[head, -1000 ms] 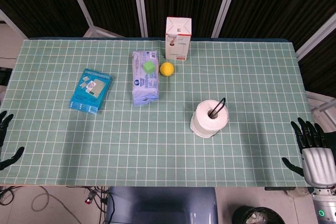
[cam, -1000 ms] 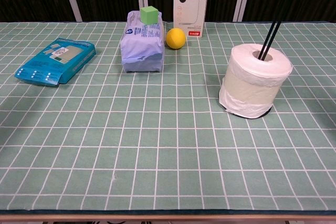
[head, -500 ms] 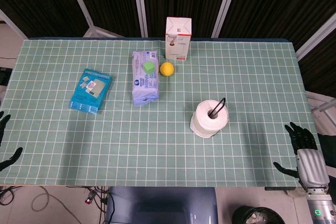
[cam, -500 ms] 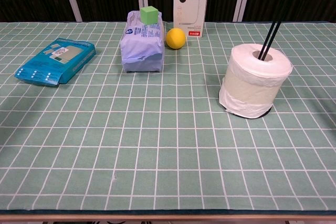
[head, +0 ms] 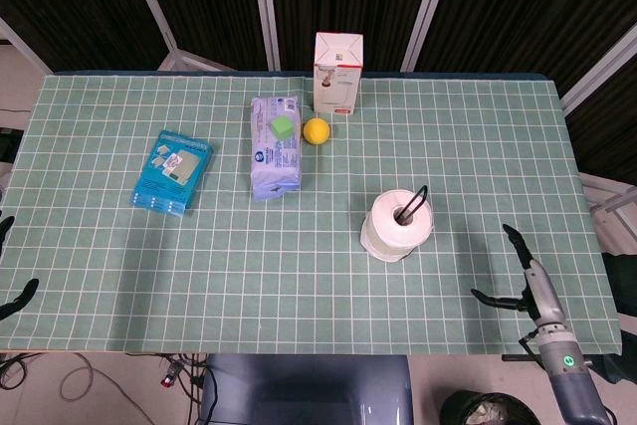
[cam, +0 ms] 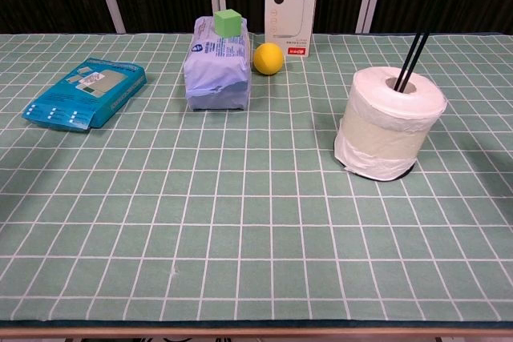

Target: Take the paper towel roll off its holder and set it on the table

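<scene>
A white paper towel roll (head: pixel 396 227) (cam: pixel 389 122) stands upright on its black wire holder (head: pixel 417 200) (cam: pixel 417 47) at the table's right of centre. My right hand (head: pixel 530 283) hovers over the front right corner of the table, turned edge-on, fingers apart and empty, well to the right of the roll. Only the dark fingertips of my left hand (head: pixel 12 291) show at the left edge of the head view, off the table, apart and holding nothing. Neither hand appears in the chest view.
A teal packet (head: pixel 172 170) lies at the left. A blue wipes pack (head: pixel 275 147) with a green cube (head: pixel 285 127) on top sits mid-back, a yellow ball (head: pixel 317 130) beside it. A white and red box (head: pixel 338 72) stands at the back edge.
My right hand has moved left and inward over the table's front right corner and rotated edge-on. The left hand has slipped further out of view. The roll has not moved.
</scene>
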